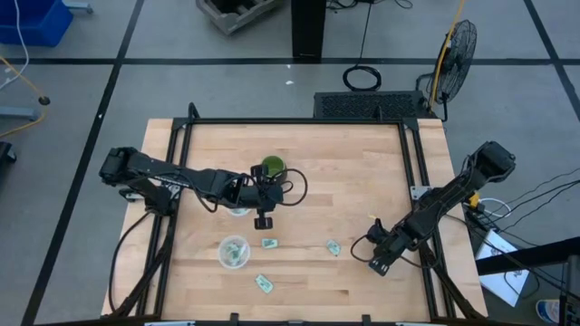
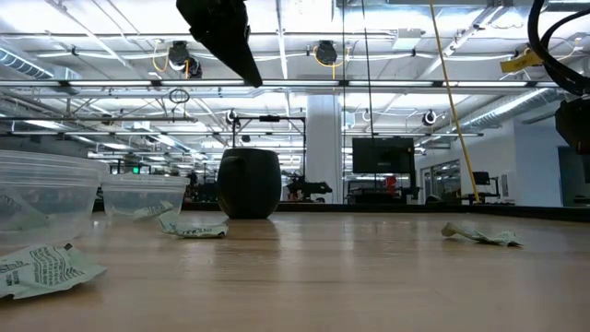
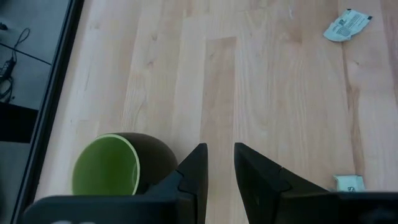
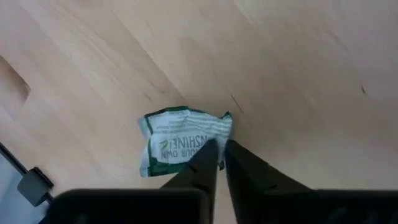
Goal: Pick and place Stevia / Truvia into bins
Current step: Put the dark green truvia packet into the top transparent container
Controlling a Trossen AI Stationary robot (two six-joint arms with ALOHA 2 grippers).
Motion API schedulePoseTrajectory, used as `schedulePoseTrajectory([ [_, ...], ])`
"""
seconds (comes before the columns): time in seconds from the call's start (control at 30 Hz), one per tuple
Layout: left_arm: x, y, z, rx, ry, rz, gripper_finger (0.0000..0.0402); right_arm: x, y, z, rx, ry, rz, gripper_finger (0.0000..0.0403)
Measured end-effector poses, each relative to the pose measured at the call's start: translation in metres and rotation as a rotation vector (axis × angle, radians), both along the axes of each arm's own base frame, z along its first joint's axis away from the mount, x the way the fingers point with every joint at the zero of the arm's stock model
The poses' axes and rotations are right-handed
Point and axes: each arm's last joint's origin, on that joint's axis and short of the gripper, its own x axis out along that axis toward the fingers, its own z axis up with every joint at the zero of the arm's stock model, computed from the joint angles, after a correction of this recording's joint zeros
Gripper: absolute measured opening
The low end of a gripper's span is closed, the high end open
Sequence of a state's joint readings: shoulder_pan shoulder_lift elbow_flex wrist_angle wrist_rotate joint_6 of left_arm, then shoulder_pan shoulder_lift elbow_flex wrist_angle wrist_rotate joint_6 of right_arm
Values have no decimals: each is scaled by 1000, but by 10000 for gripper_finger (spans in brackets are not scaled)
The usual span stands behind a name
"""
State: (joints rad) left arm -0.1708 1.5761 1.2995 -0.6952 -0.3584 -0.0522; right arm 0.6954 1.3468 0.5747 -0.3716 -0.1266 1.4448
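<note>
Pale green and white Stevia packets lie flat on the table: one (image 1: 269,243) near the middle, one (image 1: 333,246) to its right, one (image 1: 264,283) by the near edge. A clear bin (image 1: 234,251) holds packets; a second bin (image 1: 237,210) sits partly under the left arm. My left gripper (image 1: 263,220) hovers raised beside the mug, slightly open and empty (image 3: 221,158). My right gripper (image 1: 374,264), down at the table, is shut (image 4: 220,149). A crumpled packet (image 4: 183,146) is between its tips.
A dark green mug (image 1: 272,167) with a light green inside (image 3: 106,171) stands just beyond the left gripper. In the low view the two bins (image 2: 37,198) (image 2: 143,194) stand left of the mug (image 2: 249,184). A black frame (image 1: 299,122) edges the table; cables run along its sides.
</note>
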Motion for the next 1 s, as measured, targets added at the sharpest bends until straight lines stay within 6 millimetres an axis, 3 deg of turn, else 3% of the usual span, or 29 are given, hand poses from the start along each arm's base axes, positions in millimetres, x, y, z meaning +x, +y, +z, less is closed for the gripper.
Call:
schedulePoseTrajectory([
  [0.23,0,0,0,0,-2,0,85,7,1,6,14,-116,-8,6],
  [0.47,1,0,1,-5,-20,6,85,22,-7,28,-120,-466,29,2],
  [0.63,6,3,4,-35,-83,41,85,35,-28,38,-501,-669,22,1],
  [0.83,11,15,5,-153,-132,115,85,58,-58,48,-1186,-706,118,1],
  [0.9,14,20,4,-171,-147,150,85,72,-66,56,-1275,-742,77,1],
  [1.0,17,27,4,-171,-167,168,85,91,-75,64,-1234,-883,97,1],
])
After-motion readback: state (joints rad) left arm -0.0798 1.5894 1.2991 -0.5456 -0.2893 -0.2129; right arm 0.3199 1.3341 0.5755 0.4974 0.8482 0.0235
